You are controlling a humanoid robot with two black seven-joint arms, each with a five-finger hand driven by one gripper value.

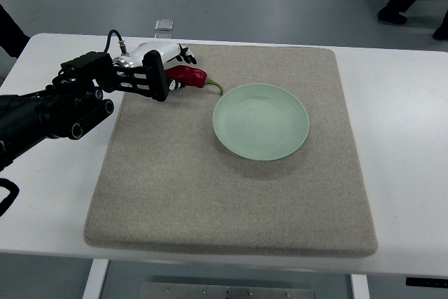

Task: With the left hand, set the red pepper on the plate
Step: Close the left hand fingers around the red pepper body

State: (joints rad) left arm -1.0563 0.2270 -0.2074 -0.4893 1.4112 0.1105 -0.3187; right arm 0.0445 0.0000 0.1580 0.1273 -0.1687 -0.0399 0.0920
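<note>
Top view: you're gripping the red pepper (187,75), plate (260,121) not yet reached.

Your left hand (162,68) is curling its fingers (183,54) around the pepper's body, stem end poking out past the fingertips toward the plate. Whether it's lifting off the mat (210,194) I cannot tell. The plate is sitting near, beyond the fingertips on the stem side, empty. Next you're needing a carry over its rim, then a release.

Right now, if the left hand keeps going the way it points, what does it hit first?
The left hand, closed around the red pepper, points right toward the plate; its near rim would probably come first, though height is unclear.
</note>
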